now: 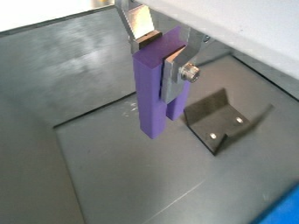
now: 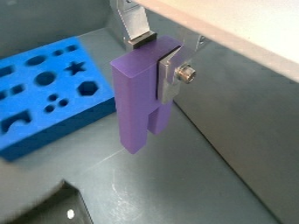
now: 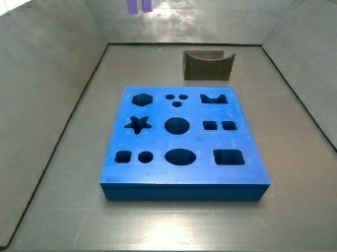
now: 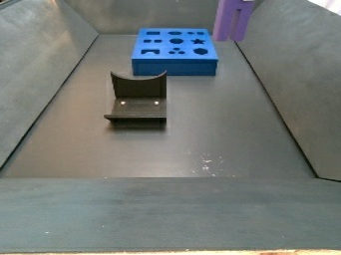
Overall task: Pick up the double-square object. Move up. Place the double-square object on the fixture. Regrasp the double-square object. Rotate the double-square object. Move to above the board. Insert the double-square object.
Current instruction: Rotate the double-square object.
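My gripper (image 1: 162,57) is shut on the upper end of the double-square object (image 1: 149,96), a light purple stepped prism that hangs upright well above the floor. Both wrist views show the silver fingers (image 2: 177,73) clamping its top, and the gripper (image 2: 156,54) carries the double-square object (image 2: 132,105) alone. In both side views only the lower part of the double-square object (image 3: 140,6) (image 4: 236,18) shows at the upper edge, with the gripper out of frame. The dark fixture (image 1: 216,118) (image 3: 207,65) (image 4: 136,100) stands empty on the floor. The blue board (image 2: 47,92) (image 3: 178,138) (image 4: 173,50) lies flat with its cutouts facing up.
Grey walls (image 3: 66,89) slope up around the dark floor on all sides. In a side view the fixture stands behind the board's far edge. A corner of the board (image 1: 286,210) shows in a wrist view.
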{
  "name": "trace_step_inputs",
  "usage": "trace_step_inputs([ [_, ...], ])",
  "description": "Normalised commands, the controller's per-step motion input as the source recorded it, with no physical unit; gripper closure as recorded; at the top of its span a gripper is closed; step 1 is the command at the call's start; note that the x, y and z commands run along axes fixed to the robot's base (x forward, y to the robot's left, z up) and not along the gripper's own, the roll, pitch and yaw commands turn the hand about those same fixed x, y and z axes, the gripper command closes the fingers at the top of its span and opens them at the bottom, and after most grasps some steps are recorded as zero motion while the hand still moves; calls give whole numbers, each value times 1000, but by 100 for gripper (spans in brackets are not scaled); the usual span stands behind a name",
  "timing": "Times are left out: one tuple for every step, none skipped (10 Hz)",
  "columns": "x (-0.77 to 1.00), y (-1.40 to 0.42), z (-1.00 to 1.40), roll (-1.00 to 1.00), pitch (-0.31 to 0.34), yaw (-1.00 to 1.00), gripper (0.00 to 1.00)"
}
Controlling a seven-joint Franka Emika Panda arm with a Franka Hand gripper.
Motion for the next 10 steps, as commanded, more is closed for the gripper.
trace_step_inputs([
  [-1, 5, 0, -5, 0, -815, 100],
  [-1, 7, 0, -6, 0, -567, 100],
  [-1, 7, 0, -6, 0, -432, 100],
  [-1, 8, 0, -6, 0, -205, 100],
  [0, 0, -1000, 0, 0, 0, 100],
  [11, 2, -1000, 1, -20, 56, 100],
  [15, 4, -1000, 2, -22, 58, 100],
  [19, 7, -1000, 2, -26, 52, 100],
  [18, 8, -1000, 1, -33, 41, 100],
  [20, 10, -1000, 0, -48, 32, 100],
])
